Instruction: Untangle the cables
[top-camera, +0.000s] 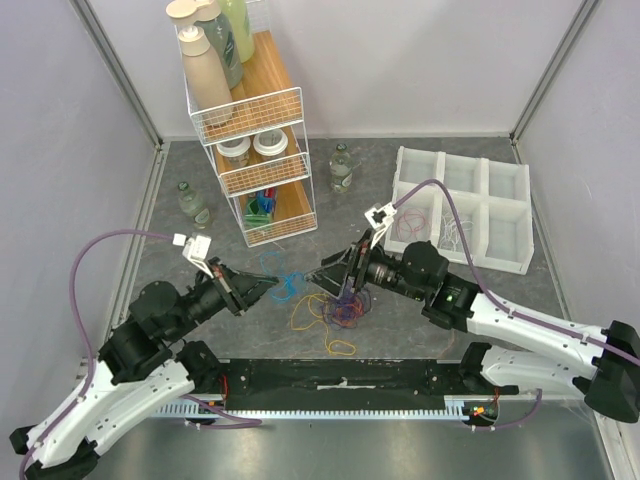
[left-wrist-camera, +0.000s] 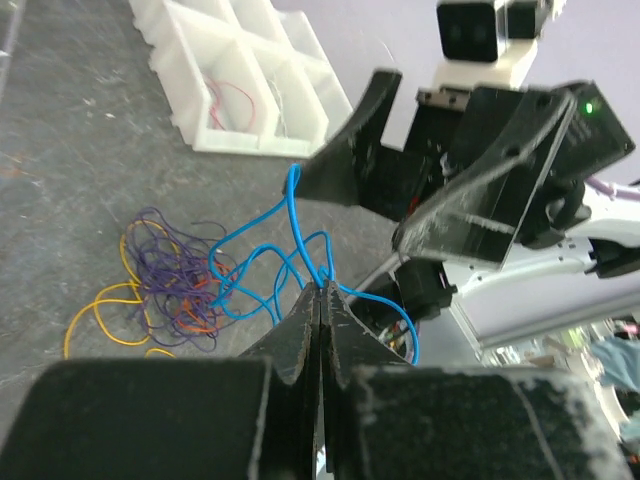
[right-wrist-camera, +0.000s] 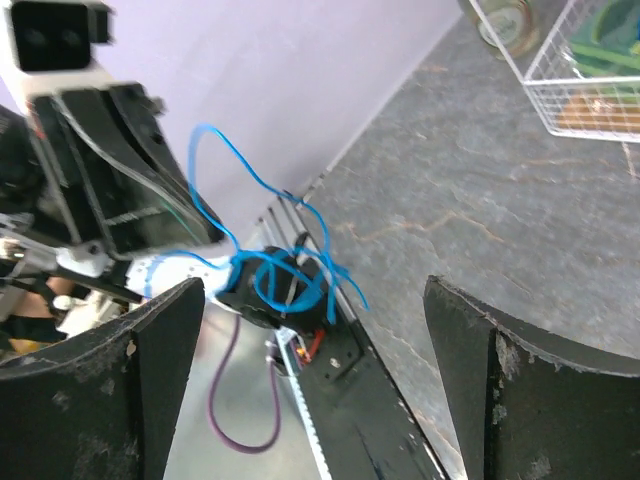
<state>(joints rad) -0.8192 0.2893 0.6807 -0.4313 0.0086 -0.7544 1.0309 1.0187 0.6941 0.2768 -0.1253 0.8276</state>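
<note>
Only a small gap lies between the left gripper (top-camera: 274, 288) and the right gripper (top-camera: 322, 283), and the blue cable (top-camera: 287, 290) hangs across it. The wire rack (top-camera: 262, 190) stands close behind them. The table (top-camera: 365, 218) is bare between the wire rack and the white tray (top-camera: 478, 197), but one little bottle (top-camera: 342, 170) stands there.

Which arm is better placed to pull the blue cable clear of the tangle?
Left, probably: the left gripper is shut on the blue cable, while the right gripper stands open and holds nothing.
</note>
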